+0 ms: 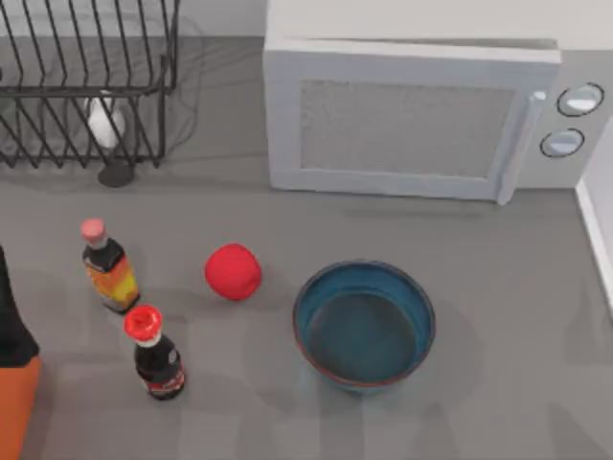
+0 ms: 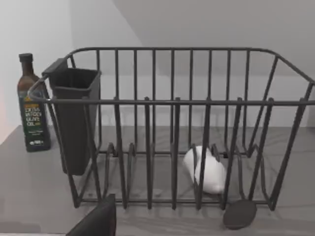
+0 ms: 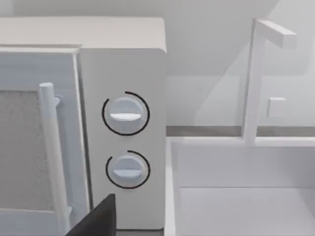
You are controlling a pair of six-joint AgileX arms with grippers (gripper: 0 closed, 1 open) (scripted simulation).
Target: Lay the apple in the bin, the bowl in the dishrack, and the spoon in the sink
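Top view: finds the apple [image 1: 233, 271] on the grey table [image 1: 479, 259], left of centre, just beside the teal bowl [image 1: 364, 326] but apart from it. Puts the orange bin [image 1: 17, 402] at the lower-left corner, mostly cut off by the edge. Judged from that, favours the left arm for the apple, with the bin on the same side. Needs no thought about a long axis (round fruit, any approach angle serves).

Counts two upright bottles between apple and bin: a pink-capped sauce bottle [image 1: 108, 268] and a red-capped dark bottle [image 1: 155, 355]. Calls for a lift above their caps, or a path in front of them, rather than a straight low sweep.

Left wrist view: faces the black wire dishrack [image 2: 172, 102] at the table's far left, with an olive oil bottle [image 2: 33, 105] beside it. Shows just a dark sliver of the left gripper [image 2: 96, 221]; cannot tell whether open or closed. Picks out a white piece [image 2: 206, 169] among the tines and a dark rounded end [image 2: 239, 214] just outside, possibly the spoon, not certain.

Right wrist view: looks at the microwave [image 3: 123, 132] and the white sink [image 3: 236, 196] at the far right. Gives only a sliver of the right gripper [image 3: 96, 219]; state likewise cannot be told.

Leaves open room around the bowl on its right and near sides.
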